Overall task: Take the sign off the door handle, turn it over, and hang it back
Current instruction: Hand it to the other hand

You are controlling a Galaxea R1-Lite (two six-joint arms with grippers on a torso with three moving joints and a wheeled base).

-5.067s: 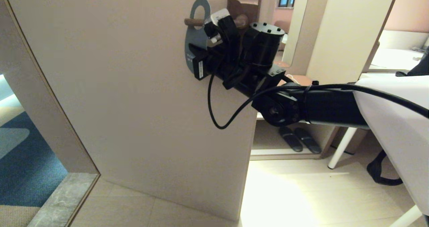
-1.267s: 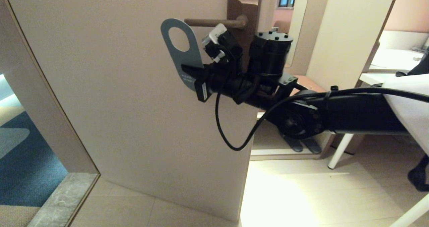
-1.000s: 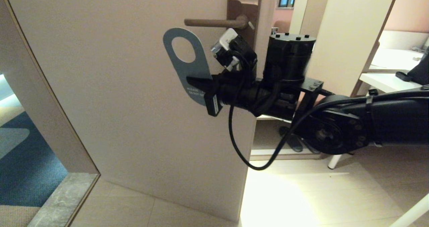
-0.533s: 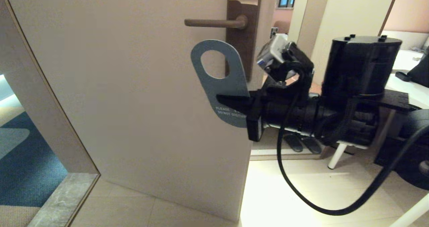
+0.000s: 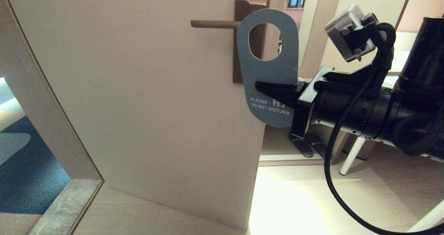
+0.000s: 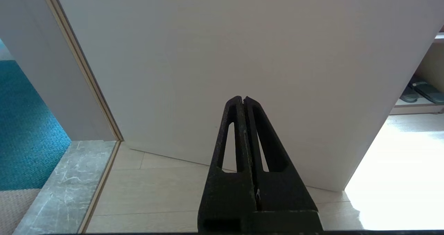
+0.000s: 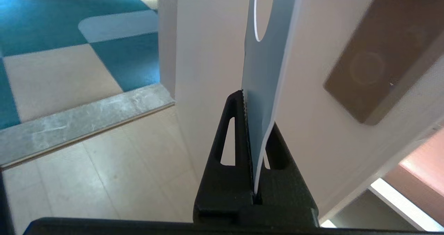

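Head view: right gripper (image 5: 274, 89) pinching sign (image 5: 269, 68) mid-body, hole uppermost, clear of door handle (image 5: 213, 24), blue face probably toward camera, leaving room to flip. Left gripper (image 6: 244, 101) pressed together, parked low.

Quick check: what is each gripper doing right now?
Left gripper: shut, holding nothing, parked facing the door.
Right gripper: shut on the sign, off the door handle.
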